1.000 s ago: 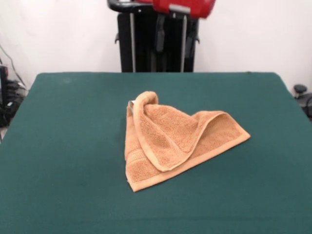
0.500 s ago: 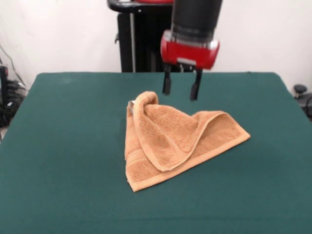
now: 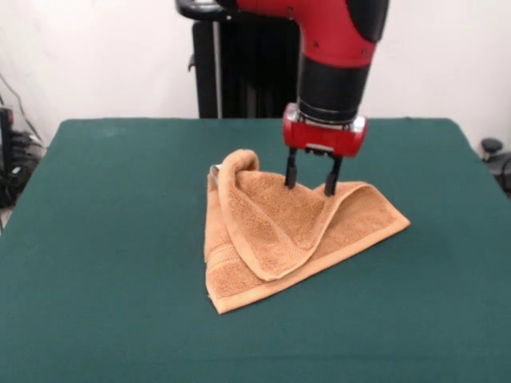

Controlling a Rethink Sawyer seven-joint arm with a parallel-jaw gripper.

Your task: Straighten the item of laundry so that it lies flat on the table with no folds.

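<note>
The orange-tan towel (image 3: pixel 287 231) lies folded over on itself near the middle of the dark green table (image 3: pixel 96 239), with one corner flapped across its centre and a raised fold at its right. A small white tag (image 3: pixel 214 169) shows at its far left corner. My gripper (image 3: pixel 311 183) hangs straight down over the towel's far right part. Its two dark fingers (image 3: pixel 291 171) are spread apart, and their tips are still a little above the raised fold. Nothing is held between them.
The black pedestal (image 3: pixel 239 72) stands behind the table's far edge. Cables and dark equipment (image 3: pixel 12 159) sit off the table's left side. A dark object (image 3: pixel 495 152) lies beyond the right edge.
The arm has come down from the top edge and moved a little right. The gripper has dropped from above the towel's far edge to a little above the raised fold. The towel has not moved.
</note>
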